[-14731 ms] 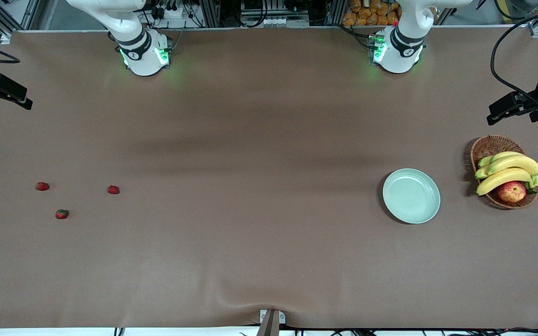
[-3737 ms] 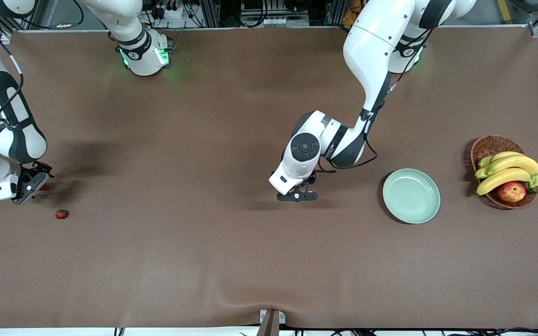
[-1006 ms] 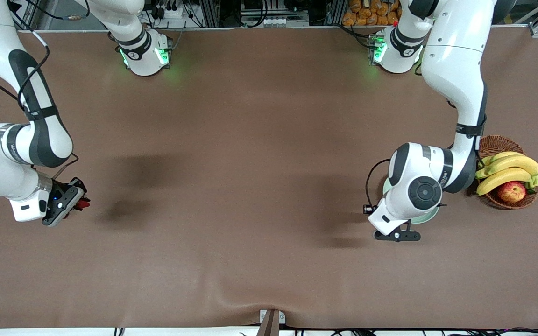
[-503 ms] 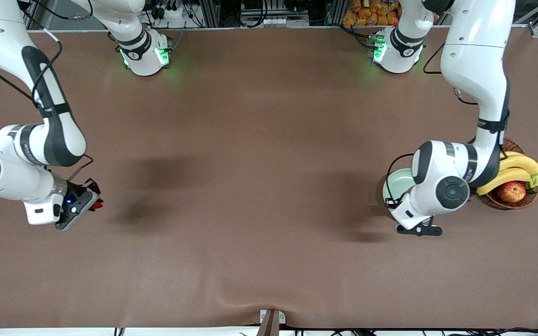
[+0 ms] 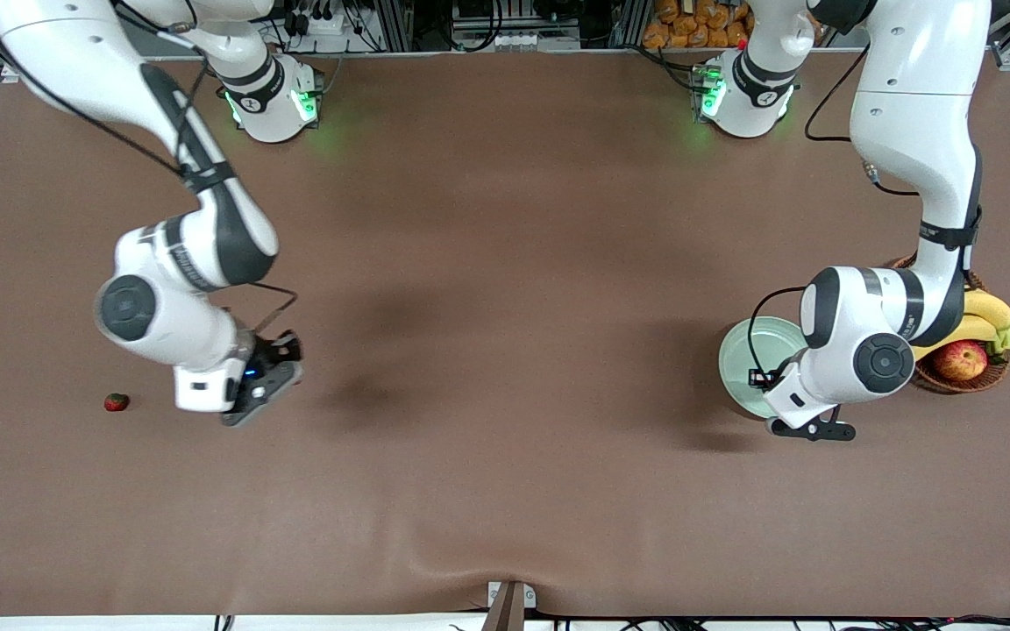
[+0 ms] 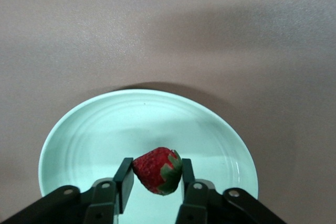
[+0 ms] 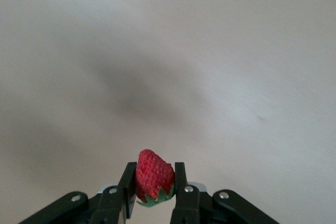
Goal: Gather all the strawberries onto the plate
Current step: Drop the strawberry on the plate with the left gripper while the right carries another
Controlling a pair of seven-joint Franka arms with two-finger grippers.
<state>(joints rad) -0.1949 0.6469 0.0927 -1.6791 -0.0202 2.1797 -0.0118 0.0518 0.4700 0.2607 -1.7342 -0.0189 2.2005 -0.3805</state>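
Note:
The pale green plate (image 5: pixel 750 350) lies toward the left arm's end of the table, partly covered by that arm. My left gripper (image 5: pixel 810 429) hangs over the middle of the plate. In the left wrist view the left gripper (image 6: pixel 156 165) is shut on a red strawberry (image 6: pixel 155 174), which touches both fingers. My right gripper (image 5: pixel 261 393) is up over the bare table toward the right arm's end, and the right gripper (image 7: pixel 153 174) is shut on a second strawberry (image 7: pixel 153 179). A third strawberry (image 5: pixel 117 402) lies on the table near that end.
A brown wicker basket (image 5: pixel 952 379) with bananas (image 5: pixel 992 311) and a red-yellow apple (image 5: pixel 961 359) stands beside the plate, at the left arm's end. The left arm's elbow hangs over the basket's rim. Brown cloth covers the table.
The right arm has carried its strawberry away from the table's end toward the middle, uncovering the third strawberry. The left gripper has shifted a little over the plate, toward the basket.

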